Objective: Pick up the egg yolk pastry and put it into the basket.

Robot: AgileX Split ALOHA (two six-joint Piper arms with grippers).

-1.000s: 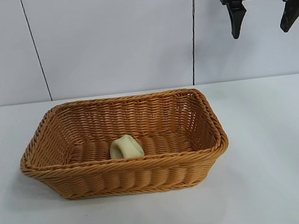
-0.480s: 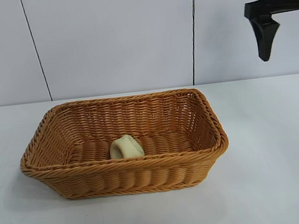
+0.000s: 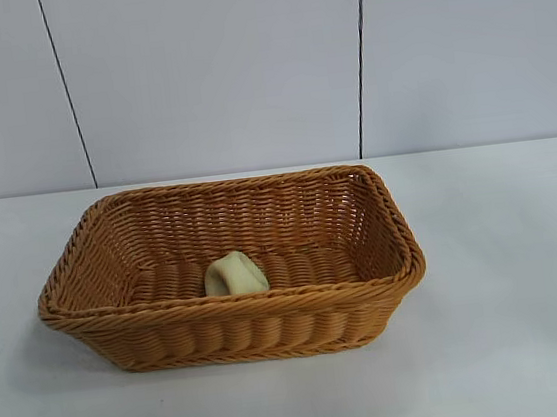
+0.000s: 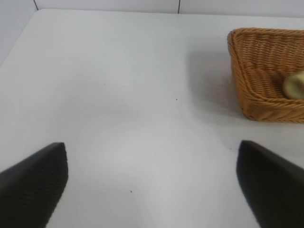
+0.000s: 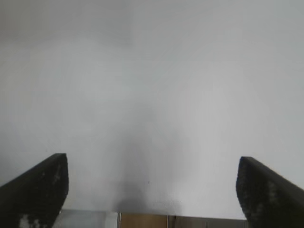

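Observation:
The pale cream egg yolk pastry (image 3: 234,275) lies on the floor of the orange-brown wicker basket (image 3: 405,254), near its front wall. The left wrist view catches a corner of the basket (image 4: 247,85) and a bit of the pastry (image 4: 295,85) off to one side. My left gripper (image 4: 152,164) is open over bare white table, well away from the basket, with nothing between its fingers. My right gripper (image 5: 152,178) is open too, empty, above white table near the table's edge. Neither arm shows in the exterior view.
A white table (image 3: 515,343) surrounds the basket, with a pale panelled wall (image 3: 213,75) behind. In the right wrist view the table's edge (image 5: 142,216) shows, with a brown surface beyond it.
The right gripper, up at the exterior view's top right, moved right and out of that view. Basket and pastry have not moved.

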